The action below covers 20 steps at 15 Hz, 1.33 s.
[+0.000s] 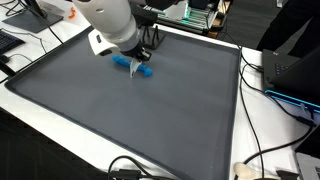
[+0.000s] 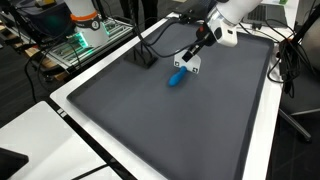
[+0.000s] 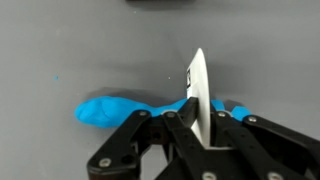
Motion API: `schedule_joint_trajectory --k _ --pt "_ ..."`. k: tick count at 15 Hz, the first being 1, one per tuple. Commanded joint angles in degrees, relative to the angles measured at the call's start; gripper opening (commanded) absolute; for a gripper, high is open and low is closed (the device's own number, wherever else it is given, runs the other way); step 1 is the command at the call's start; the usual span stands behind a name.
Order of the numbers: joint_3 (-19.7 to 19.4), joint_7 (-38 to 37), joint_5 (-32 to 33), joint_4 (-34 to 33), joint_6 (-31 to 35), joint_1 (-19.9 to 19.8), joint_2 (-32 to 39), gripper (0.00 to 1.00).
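Your fingers (image 3: 198,95) are drawn close together, and the wrist view shows only a small gap between them. They stand right over a blue object (image 3: 110,110), which lies flat and stretches out to both sides behind them. You cannot tell from these views whether the tips pinch it or only touch it.

In an exterior view the blue object (image 1: 131,65) lies on the dark surface (image 1: 150,125) toward its far left corner, inside the edges, with the fingers just above its middle. In an exterior view from another side, the object (image 2: 177,78) sits toward the far edge of the surface (image 2: 180,135), under the arm's tip. Cables (image 1: 262,150) run along the white border at the right edge.
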<state>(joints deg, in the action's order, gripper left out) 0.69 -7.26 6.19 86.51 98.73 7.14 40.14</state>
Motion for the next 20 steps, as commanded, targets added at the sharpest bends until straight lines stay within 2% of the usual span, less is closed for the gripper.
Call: schedule_joint_trajectory --k 1,13,20 --pt "0.55 1.4 -0.91 2.69 1.02 -0.82 0.09 0.02" --pt "0.82 4.42 -1.04 2.18 -4.6 -0.91 1.0 0.02" --pt "0.71 3.49 -1.19 3.31 -1.68 -0.97 -1.04 0.02"
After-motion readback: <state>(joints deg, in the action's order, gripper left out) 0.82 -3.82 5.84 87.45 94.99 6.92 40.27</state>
